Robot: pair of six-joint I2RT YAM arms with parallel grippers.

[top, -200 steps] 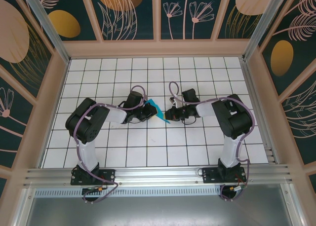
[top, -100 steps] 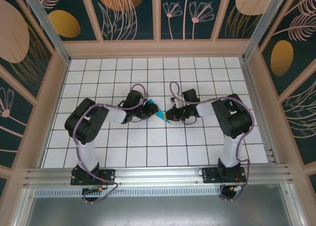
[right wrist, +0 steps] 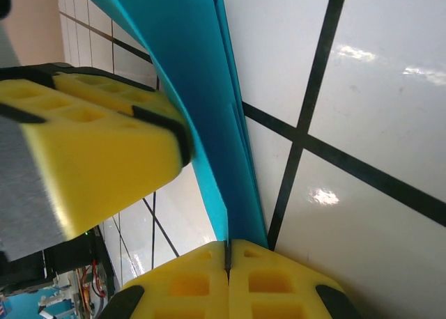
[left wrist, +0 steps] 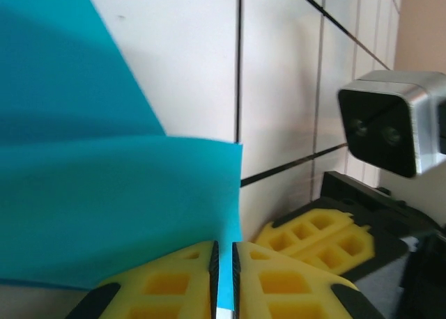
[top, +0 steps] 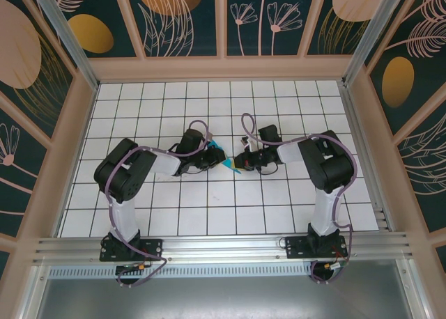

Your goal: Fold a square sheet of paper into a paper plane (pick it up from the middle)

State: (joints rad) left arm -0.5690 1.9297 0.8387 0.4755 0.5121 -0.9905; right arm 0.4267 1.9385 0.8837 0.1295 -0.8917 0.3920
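Top external: left end effector [top: 212,159] is part open, right end effector [top: 239,164] clamps blue paper [top: 221,155]; it lies between them.

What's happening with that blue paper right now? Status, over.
Left fingers part open at the blue paper. Right fingers shut on it. Paper folded, held by the right only. In the way: only each other's fingers, crowded close.

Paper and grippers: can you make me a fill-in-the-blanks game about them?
1. The paper is coloured ____.
2. The left gripper is part open and the right gripper is shut on the ____.
3. Their fingers are coloured ____.
4. The table has white tiles with ____ lines between them.
Missing words: blue; paper; yellow; black.
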